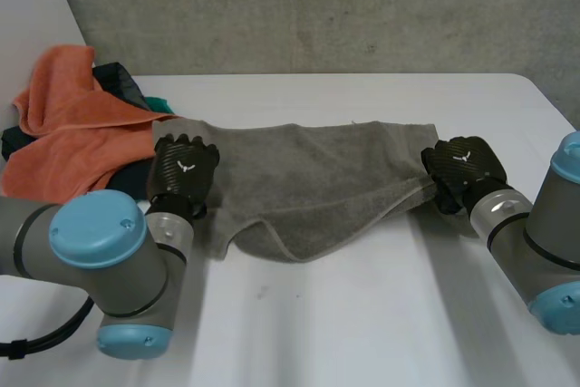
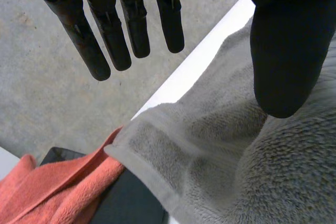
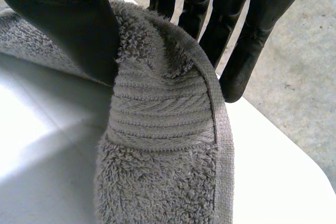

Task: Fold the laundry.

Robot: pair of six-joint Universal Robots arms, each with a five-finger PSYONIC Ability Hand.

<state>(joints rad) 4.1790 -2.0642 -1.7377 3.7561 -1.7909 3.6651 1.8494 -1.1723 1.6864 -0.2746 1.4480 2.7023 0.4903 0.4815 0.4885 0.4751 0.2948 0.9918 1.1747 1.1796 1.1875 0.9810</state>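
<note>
A grey towel (image 1: 308, 188) lies stretched across the white table (image 1: 362, 324), with its near edge folded over and sagging between the arms. My left hand (image 1: 184, 169) hovers at the towel's left end. In the left wrist view its fingers (image 2: 105, 30) are straight and spread from the thumb, and the towel's corner (image 2: 173, 150) lies loose below them, not pinched. My right hand (image 1: 462, 168) is at the towel's right end. There the thumb (image 3: 68, 19) and fingers (image 3: 247, 35) pinch the towel's hemmed edge (image 3: 163, 145) between them.
A pile of laundry sits at the table's far left: an orange cloth (image 1: 72, 133) over dark (image 1: 122, 83) and teal pieces, touching the towel's left end. The orange cloth (image 2: 47, 192) lies just beyond the towel corner. A grey wall stands behind the table.
</note>
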